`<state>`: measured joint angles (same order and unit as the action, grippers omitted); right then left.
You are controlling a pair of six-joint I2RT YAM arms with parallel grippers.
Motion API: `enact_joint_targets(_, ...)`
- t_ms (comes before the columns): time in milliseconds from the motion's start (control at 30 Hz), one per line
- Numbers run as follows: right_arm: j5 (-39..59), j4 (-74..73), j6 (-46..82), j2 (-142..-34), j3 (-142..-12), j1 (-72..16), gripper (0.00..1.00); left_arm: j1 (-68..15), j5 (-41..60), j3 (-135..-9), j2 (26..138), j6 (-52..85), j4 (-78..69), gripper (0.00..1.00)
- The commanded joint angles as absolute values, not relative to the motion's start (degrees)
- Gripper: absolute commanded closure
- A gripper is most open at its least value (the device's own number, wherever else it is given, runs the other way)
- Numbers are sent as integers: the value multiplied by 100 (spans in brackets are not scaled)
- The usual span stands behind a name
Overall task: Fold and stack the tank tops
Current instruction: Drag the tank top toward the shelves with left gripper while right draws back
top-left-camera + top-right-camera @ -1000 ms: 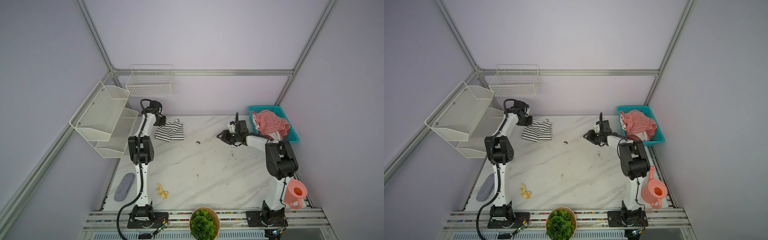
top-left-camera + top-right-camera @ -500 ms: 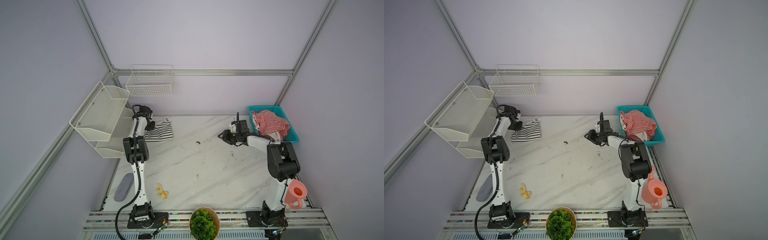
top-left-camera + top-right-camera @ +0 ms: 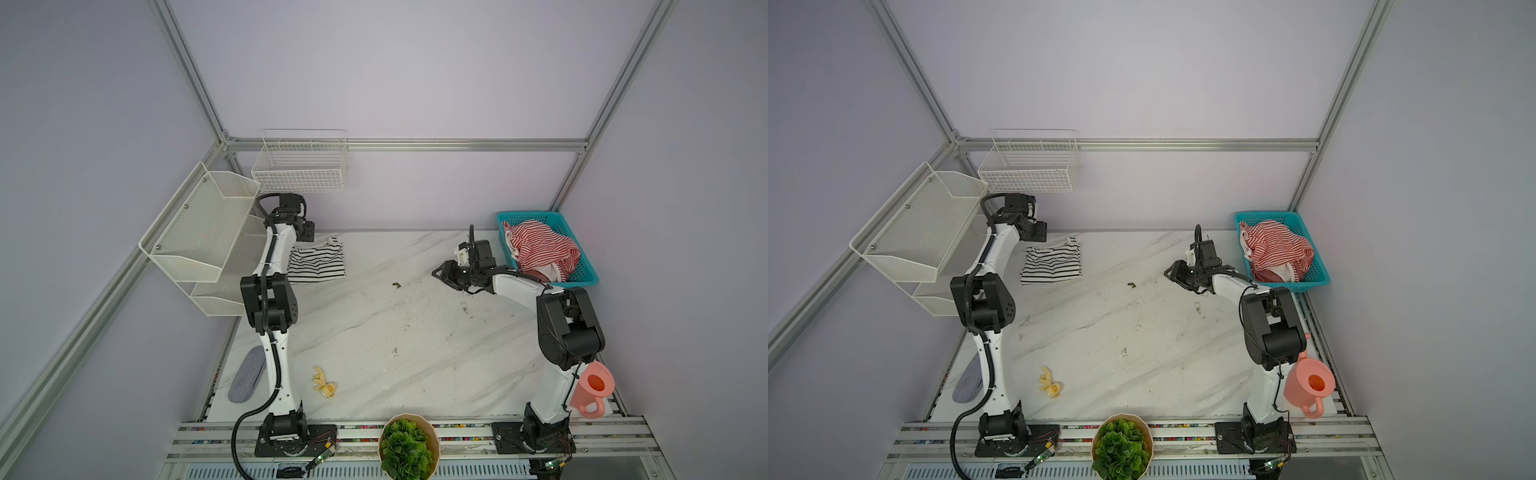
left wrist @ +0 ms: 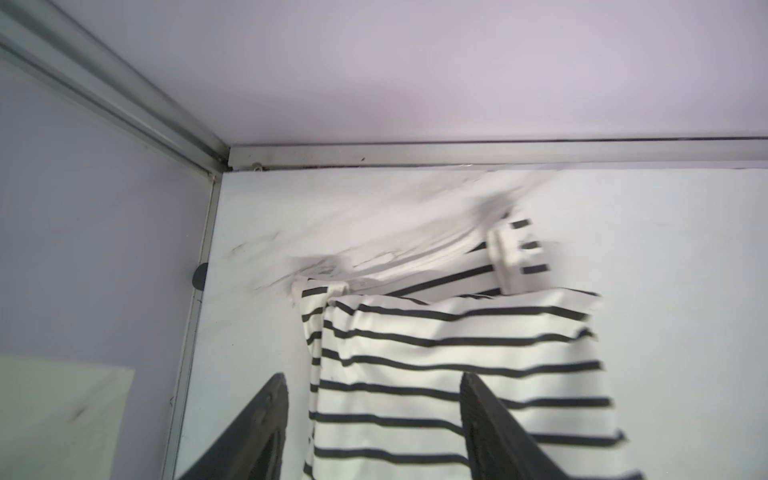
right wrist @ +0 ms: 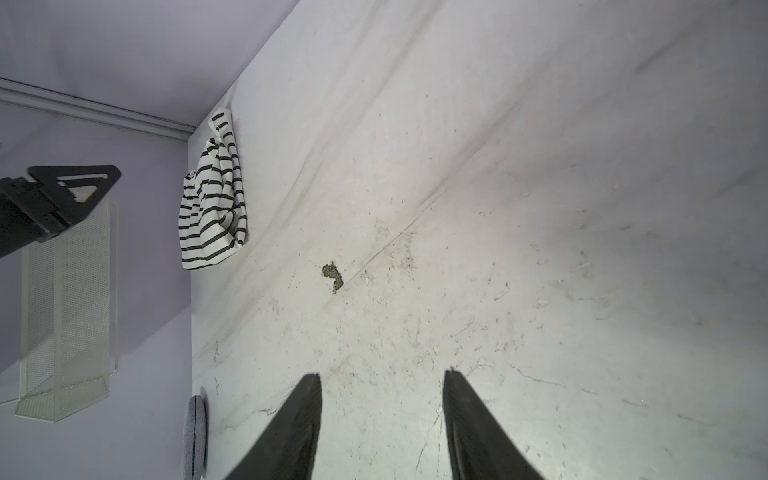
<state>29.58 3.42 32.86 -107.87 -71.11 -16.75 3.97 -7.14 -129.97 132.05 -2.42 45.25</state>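
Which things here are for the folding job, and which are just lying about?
For the job:
black-and-white striped top
red-and-white striped top, in the teal basket

Just lying about:
pink watering can
potted plant
yellow toy
grey pad
white mesh shelves

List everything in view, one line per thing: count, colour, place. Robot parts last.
table: one, white marble, under it all
black-and-white tank top: one, striped, folded at the table's far left
plastic basket: one, teal, table's far right
red-and-white tank top: one, striped, heaped in the plastic basket
wire basket: one, white, on the back wall
mesh shelves: two tiers, white, left wall
scrap: one, dark, mid-table
small object: one, yellow, table's near left
pad: one, grey, table's near left edge
potted plant: one, green, front rail
watering can: one, pink, near right
left hand: one, black, open beside the black-and-white tank top
right hand: one, black, open over bare table
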Motion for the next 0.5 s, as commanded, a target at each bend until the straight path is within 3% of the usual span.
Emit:
enact_joint_targets(0,3021,264,3312,-10712,-6996,-1702,49,69,-931,-12337,12862,304,4308,35)
enact_joint_targets(167,3111,217,3263,-10741,-6943,-1701,49,-31,-893,-11789,12940,1045,4357,35)
enact_joint_targets(467,3109,178,3241,-10617,-6717,-1702,49,-26,-958,-11946,13571,1384,4443,35)
